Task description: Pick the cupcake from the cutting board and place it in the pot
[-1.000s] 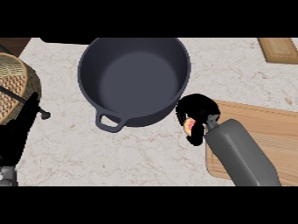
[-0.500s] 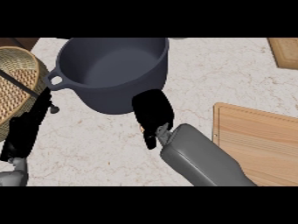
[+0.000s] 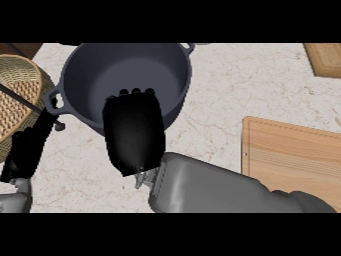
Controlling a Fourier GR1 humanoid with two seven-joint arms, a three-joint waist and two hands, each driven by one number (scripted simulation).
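Note:
The dark grey pot [image 3: 129,67] stands at the upper middle of the counter, and nothing shows inside it. My right hand [image 3: 133,131] hangs over the pot's near rim, back towards me, fingers curled downward past the rim. The cupcake is hidden under that hand; no part of it shows clearly. The wooden cutting board [image 3: 306,155] lies to the right with nothing on its visible part. My left hand [image 3: 27,152] rests at the lower left, fingers straight and upward, beside the pot's left handle.
A woven basket [image 3: 3,107] with a dark rod across it sits at the left edge, close to the left hand. A smaller wooden board [image 3: 329,60] lies at the far right back. Marbled counter shows between pot and cutting board.
My right hand has travelled left from the cutting board's edge to over the pot's near rim. The view has shifted too, so the pot sits further left. The left hand stays in place.

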